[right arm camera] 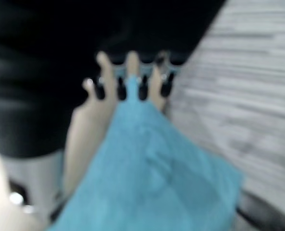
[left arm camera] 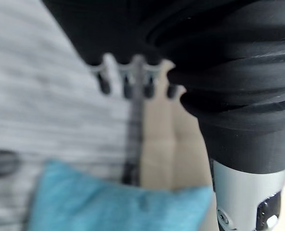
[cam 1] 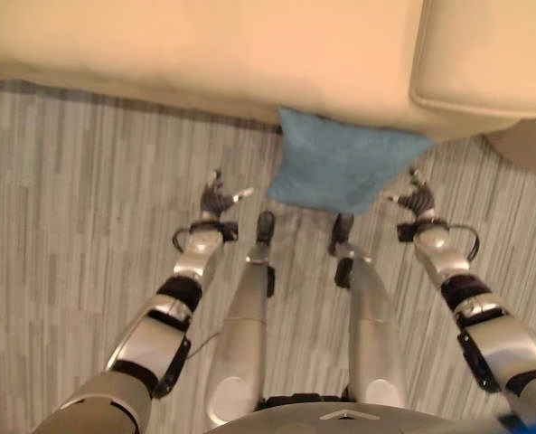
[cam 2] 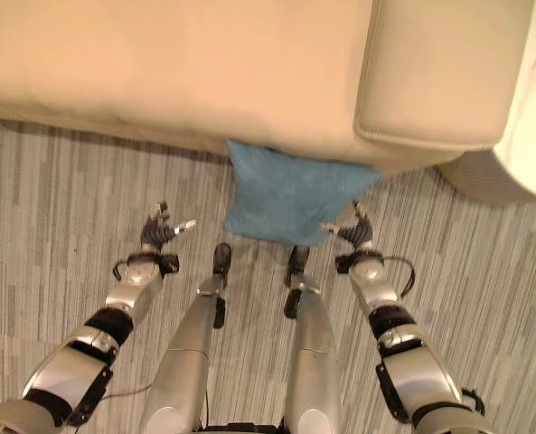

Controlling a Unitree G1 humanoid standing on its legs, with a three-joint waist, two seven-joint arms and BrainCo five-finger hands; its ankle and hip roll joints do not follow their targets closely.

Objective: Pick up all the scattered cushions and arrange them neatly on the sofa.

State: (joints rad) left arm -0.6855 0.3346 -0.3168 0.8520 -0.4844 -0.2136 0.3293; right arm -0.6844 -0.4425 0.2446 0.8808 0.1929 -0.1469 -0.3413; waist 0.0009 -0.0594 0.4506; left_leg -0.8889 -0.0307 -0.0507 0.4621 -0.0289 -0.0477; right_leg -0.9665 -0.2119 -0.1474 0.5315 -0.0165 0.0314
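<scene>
At twelve o'clock, a blue cushion point(cam 1: 338, 172) leans against the sofa point(cam 1: 204, 54); left hand point(cam 1: 217, 200) and right hand point(cam 1: 420, 200) flank it, fingers spread, empty. Pickup approach; next, both must close in.

Silver-grey arms with black joint bands end in dark ribbed covers and silver, dark-tipped fingers point(cam 2: 162, 213).

Between the left robot hand point(cam 1: 219, 200) and the right robot hand point(cam 1: 418, 199) lies a plain blue cushion point(cam 1: 338, 168) (teal-blue in the wrist views). Beyond both, the sofa point(cam 1: 204, 54) is a uniform cream-beige. Under them the floor point(cam 1: 78, 199) is grey, streaked with narrow lighter and darker stripes. Each robot hand has silver fingers with dark tips and a black ribbed cover.
</scene>
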